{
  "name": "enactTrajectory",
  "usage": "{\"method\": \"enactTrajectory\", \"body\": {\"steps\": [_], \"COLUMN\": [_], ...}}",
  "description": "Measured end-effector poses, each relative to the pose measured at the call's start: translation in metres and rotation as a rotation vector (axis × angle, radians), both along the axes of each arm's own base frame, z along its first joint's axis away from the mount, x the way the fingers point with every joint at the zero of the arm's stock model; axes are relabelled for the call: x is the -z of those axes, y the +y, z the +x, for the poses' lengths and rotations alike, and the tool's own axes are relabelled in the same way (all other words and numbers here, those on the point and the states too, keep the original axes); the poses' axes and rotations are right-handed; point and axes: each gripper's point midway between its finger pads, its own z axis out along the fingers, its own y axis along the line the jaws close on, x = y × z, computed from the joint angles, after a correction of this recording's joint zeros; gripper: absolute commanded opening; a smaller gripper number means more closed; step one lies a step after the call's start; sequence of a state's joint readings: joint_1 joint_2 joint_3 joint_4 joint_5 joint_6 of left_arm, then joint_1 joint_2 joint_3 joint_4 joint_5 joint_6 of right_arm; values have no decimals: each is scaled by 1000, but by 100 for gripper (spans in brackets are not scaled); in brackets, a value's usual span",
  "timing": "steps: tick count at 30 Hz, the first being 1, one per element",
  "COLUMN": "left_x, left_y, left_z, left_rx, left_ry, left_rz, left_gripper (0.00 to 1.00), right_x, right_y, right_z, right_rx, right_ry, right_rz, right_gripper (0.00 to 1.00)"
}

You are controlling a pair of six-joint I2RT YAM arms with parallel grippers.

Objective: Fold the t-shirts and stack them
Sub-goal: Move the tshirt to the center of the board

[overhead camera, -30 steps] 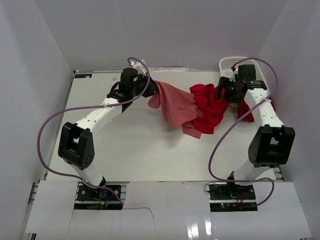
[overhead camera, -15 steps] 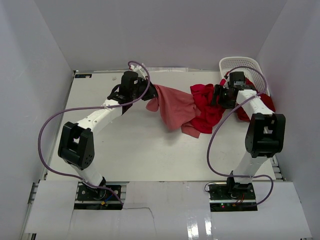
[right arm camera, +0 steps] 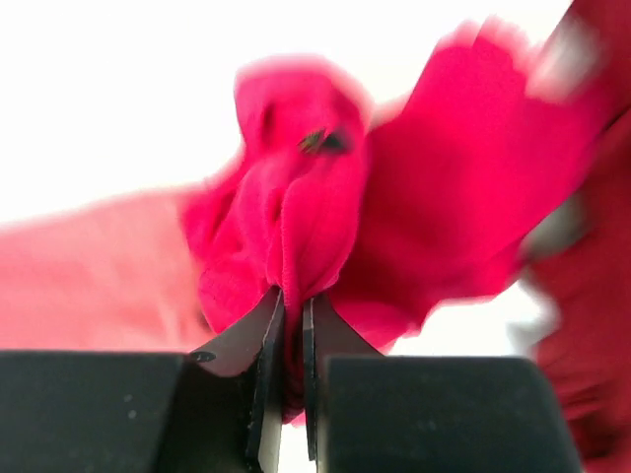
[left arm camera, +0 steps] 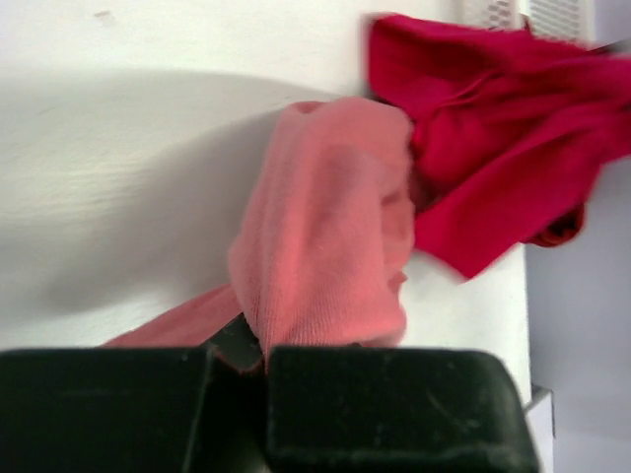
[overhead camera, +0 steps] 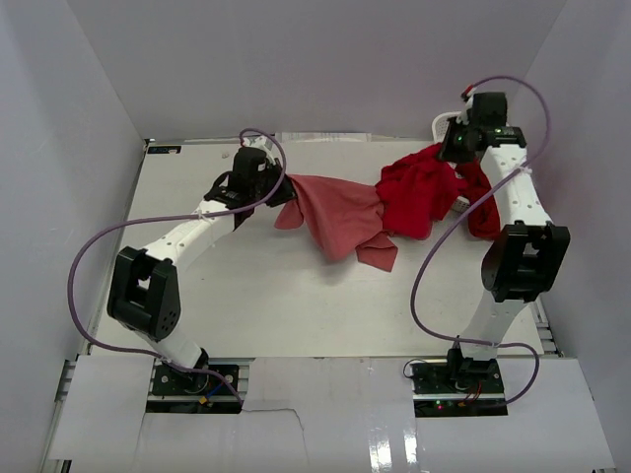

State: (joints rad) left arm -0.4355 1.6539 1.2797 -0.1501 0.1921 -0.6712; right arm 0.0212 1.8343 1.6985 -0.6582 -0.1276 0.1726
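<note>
Item 1: table (overhead camera: 256,286), white, bare near the arm bases.
Item 2: salmon-red t-shirt (overhead camera: 335,212), crumpled at table centre, trailing toward 5 o'clock from the left gripper (overhead camera: 280,187). The jaws are pressed together on a fold of its edge.
Item 3: crimson t-shirt (overhead camera: 419,197), bunched at 3 o'clock of the salmon one, touching it. Its top corner is pinched in the right gripper (overhead camera: 450,150).
Item 4: darker red t-shirt (overhead camera: 485,217), at the right edge, partly behind the right arm.
Item 5: white basket (overhead camera: 440,125), at the 1 o'clock corner.
</note>
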Motion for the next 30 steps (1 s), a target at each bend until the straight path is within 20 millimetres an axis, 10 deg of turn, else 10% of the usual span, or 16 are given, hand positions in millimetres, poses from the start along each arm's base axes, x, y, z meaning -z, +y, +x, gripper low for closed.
{"method": "enactTrajectory", "body": {"steps": [6,13,20,22,23,24,30], "left_x": [-13,-60,-28,-14,-11,-9,-9], "left_y": [77,166,153,150,149,147,140], "left_z": [-18,-21,-24,-27,-28,-29,-31], "left_rx": [-183,-367,-290,-271,-264,-254,-207], "left_ry": [36,-44,34,69,78,83,83], "left_rz": [82,89,87,88,87,86,74], "left_gripper": [0,0,0,0,0,0,0], "right_x": [-130,-122,-104,-106,-106,-105,-86], "right_y": [-92,-202,-181,-175,-173,-171,-148], "right_z": [42,14,16,20,22,24,34], "right_rx": [203,484,439,416,408,405,341], "right_ry": [-320,-327,-291,-298,-298,-296,-256], "right_rz": [-23,-1,46,44,44,42,-45], "right_gripper": [8,8,8,37,84,95,90]}}
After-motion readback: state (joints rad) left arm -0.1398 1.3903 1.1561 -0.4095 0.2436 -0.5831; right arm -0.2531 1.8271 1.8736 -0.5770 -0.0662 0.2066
